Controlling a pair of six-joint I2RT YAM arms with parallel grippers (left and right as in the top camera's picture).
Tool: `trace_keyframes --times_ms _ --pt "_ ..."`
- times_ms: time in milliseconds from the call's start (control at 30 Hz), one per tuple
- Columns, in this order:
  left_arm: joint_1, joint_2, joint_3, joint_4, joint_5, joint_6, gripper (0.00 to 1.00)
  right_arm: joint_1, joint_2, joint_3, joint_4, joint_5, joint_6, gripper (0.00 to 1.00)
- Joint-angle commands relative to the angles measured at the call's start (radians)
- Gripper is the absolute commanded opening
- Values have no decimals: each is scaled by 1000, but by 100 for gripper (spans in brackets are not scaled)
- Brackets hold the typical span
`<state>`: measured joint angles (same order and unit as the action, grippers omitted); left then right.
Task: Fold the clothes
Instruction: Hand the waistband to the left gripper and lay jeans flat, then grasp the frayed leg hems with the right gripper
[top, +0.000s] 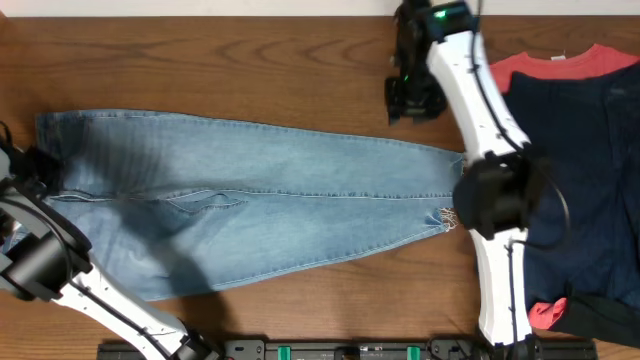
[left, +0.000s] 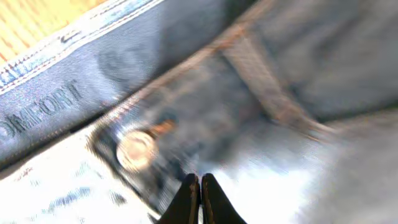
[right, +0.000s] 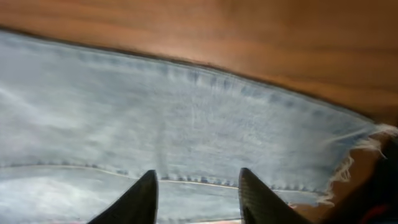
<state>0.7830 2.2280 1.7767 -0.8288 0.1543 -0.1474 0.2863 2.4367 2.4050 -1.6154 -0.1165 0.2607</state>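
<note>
Robot lab workbench, wooden table (top: 200, 60), white robot arms (top: 480, 100) at its edge, garments (top: 580, 160) piled aside

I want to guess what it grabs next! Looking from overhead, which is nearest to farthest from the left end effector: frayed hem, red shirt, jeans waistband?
1. Jeans waistband, far left, right at the left end effector.
2. Frayed hem, the jeans' right end.
3. Red shirt, top right corner, past the hem.

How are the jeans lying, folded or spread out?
Spread out: the jeans lie flat at full length on the table, legs not folded back.
</note>
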Motion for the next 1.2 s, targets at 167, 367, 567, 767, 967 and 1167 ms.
trace_keyframes --times_ms 167,367,567,767,967,1167 --pt "-69 -270 2 -7 134 107 9 19 177 1 -28 -57 12 18" --pt "-135 -328 2 -5 134 132 15 40 257 -2 -13 -72 12 17" --pt "-192 -328 2 -45 134 132 15 53 347 -8 264 -64 119 12" --pt "-237 -327 2 -72 134 133 33 18 376 -5 620 -98 117 9" --pt "-240 -327 2 -98 133 132 43 -36 297 100 583 -146 -26 32" --pt "-239 -353 2 -180 180 132 38 -62 105 153 274 -158 -102 38"
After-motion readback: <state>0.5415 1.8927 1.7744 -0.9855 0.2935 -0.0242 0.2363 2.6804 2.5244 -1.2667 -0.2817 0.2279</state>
